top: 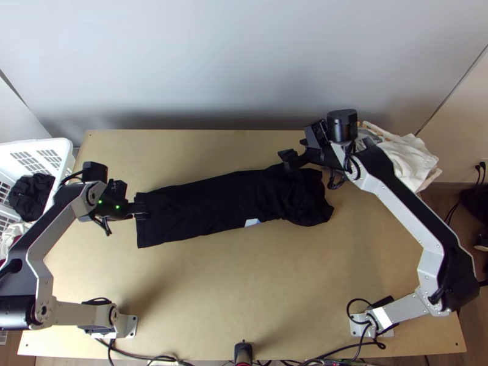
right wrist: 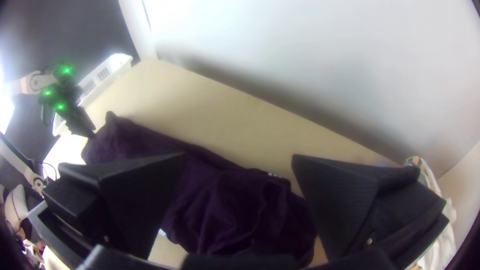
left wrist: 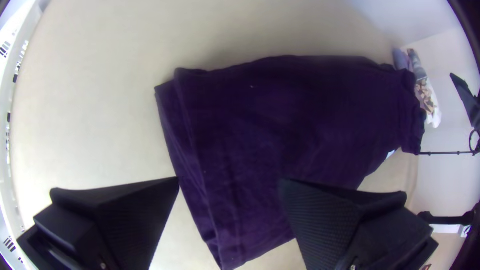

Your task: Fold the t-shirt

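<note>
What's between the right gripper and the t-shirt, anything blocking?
Nothing visible. The open right gripper hangs by the bunched end of the t-shirt, no object between them; the white cloth pile sits off to the side.

Black t-shirt [top: 204, 207] in long strip, wooden table [top: 226, 287], white basket [top: 58, 144]
</note>
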